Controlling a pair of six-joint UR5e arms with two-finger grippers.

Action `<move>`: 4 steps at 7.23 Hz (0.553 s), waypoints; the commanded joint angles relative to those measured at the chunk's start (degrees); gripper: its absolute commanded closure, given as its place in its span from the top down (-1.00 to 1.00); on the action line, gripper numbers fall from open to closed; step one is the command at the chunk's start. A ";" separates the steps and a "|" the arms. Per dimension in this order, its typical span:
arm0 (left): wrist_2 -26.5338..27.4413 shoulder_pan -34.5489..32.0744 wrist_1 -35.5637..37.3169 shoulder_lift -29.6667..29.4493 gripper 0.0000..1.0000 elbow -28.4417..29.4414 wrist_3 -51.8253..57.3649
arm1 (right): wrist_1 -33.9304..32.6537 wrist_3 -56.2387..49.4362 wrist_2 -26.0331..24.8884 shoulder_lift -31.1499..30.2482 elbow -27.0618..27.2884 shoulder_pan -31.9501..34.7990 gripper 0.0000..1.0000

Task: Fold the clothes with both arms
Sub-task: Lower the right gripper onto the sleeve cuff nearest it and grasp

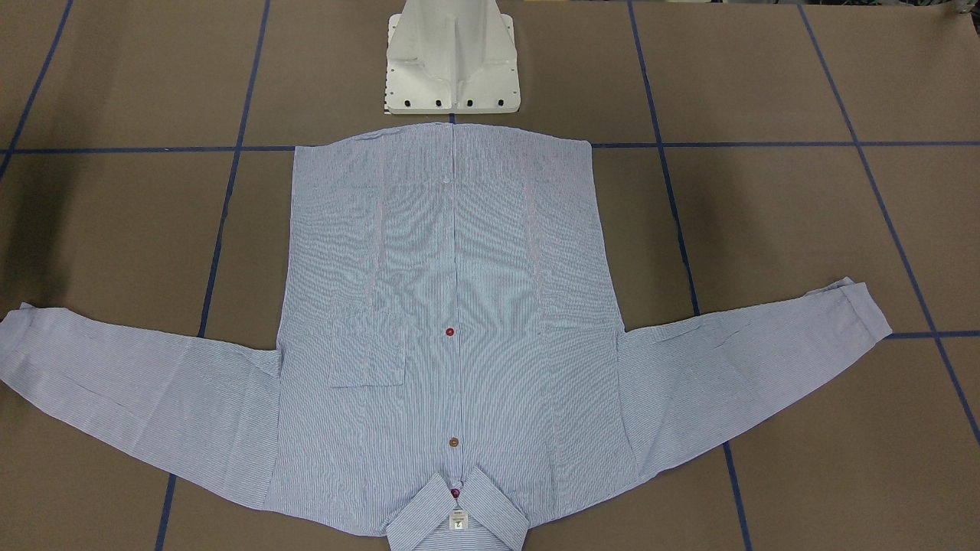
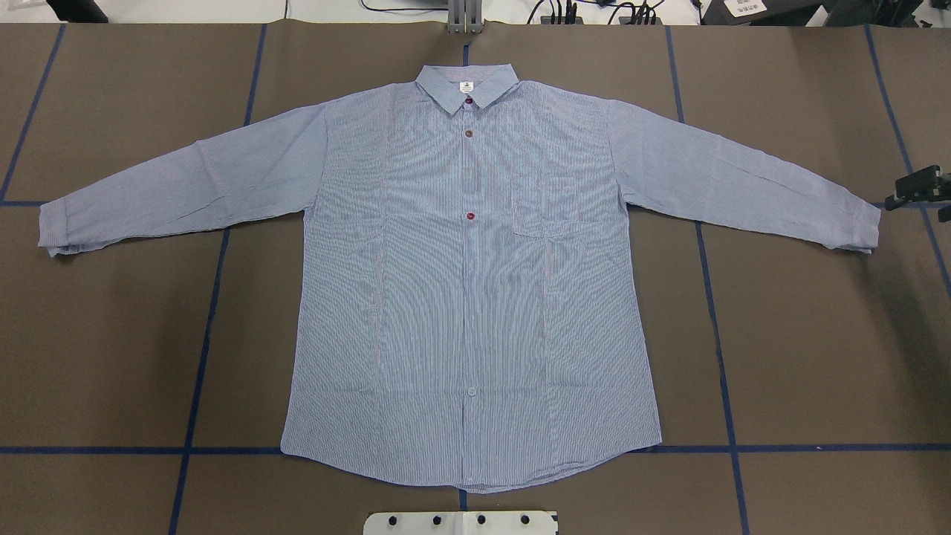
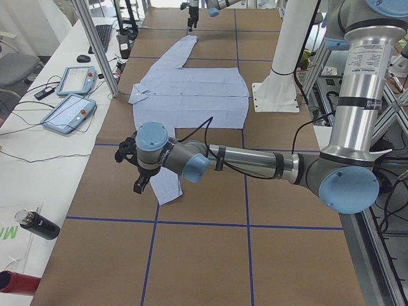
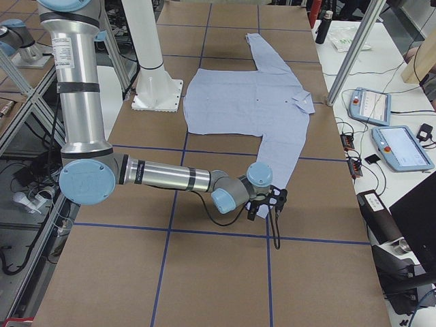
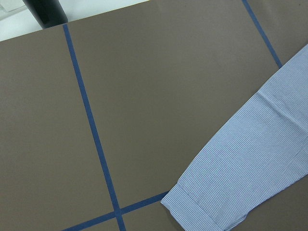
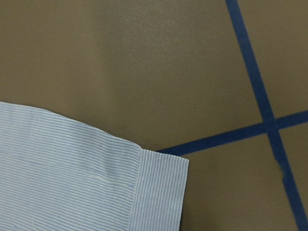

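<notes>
The striped shirt (image 2: pixel 475 297) lies flat and front up on the brown table, sleeves spread to both sides, collar at the far edge from the base. It also shows in the front view (image 1: pixel 452 306). My left gripper (image 3: pixel 135 171) hovers over the left cuff (image 5: pixel 192 207), which lies flat; the gripper is open. My right gripper (image 4: pixel 272 199) hovers just beyond the right cuff (image 6: pixel 159 192) and shows only as a black part at the overhead view's right edge (image 2: pixel 921 189). No fingers show in either wrist view.
The white pedestal base (image 1: pixel 452 69) stands at the shirt's hem. Blue tape lines (image 2: pixel 200 357) cross the table. A side bench beyond the collar holds control pendants (image 3: pixel 70 111) and a black bottle (image 3: pixel 38 224). Aluminium posts (image 3: pixel 95 44) stand along that bench.
</notes>
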 commanded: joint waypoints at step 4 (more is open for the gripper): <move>-0.02 0.00 0.05 0.12 0.99 0.03 0.00 | 2.23 7.62 -2.83 -0.17 -0.52 -4.55 0.70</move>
